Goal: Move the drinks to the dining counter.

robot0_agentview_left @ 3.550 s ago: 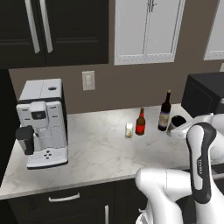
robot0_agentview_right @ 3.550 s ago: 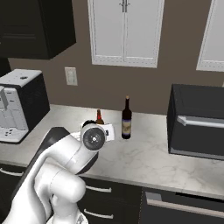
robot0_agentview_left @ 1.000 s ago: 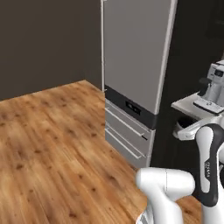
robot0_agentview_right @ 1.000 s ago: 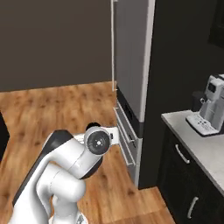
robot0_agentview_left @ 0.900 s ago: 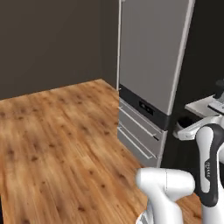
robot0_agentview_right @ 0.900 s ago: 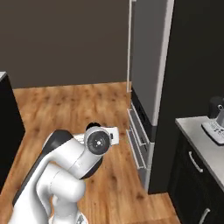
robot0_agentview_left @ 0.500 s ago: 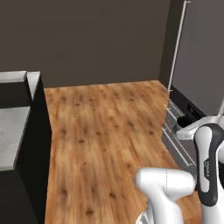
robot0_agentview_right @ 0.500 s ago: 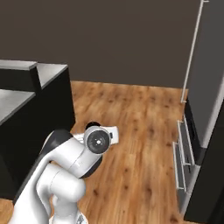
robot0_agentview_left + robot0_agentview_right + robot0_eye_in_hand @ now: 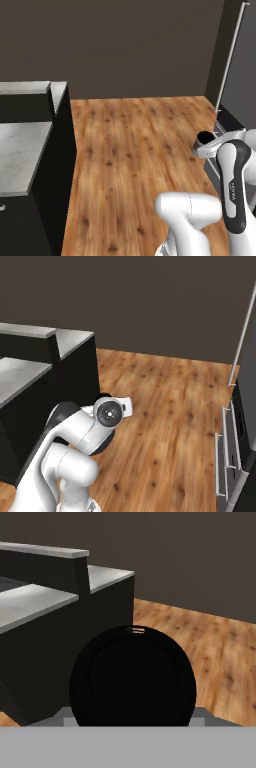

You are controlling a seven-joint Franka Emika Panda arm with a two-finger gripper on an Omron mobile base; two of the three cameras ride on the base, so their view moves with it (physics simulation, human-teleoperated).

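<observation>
A paper cup sits in my gripper [image 9: 206, 146], which is shut on it; its black round lid [image 9: 132, 677] faces the hand camera and hides the fingertips. The same dark lid [image 9: 204, 136] shows at the end of the arm in the left base view, at mid right. The dining counter [image 9: 22, 150], a white-grey marbled island top on a black body, lies at the left with a raised narrow ledge [image 9: 25, 87] behind it. It also lies ahead and to the left in the hand view [image 9: 35, 599] and the right base view [image 9: 20, 373]. The other drinks are out of view.
Wooden floor [image 9: 130, 145] stretches between me and the island, with a dark wall behind. A tall steel fridge with a long handle [image 9: 230, 55] and drawer fronts [image 9: 225, 456] stands at the right edge.
The whole picture has swung: the cameras turned, so the fridge slid off to the right and the island counter came in at the left. The cup stays in the gripper.
</observation>
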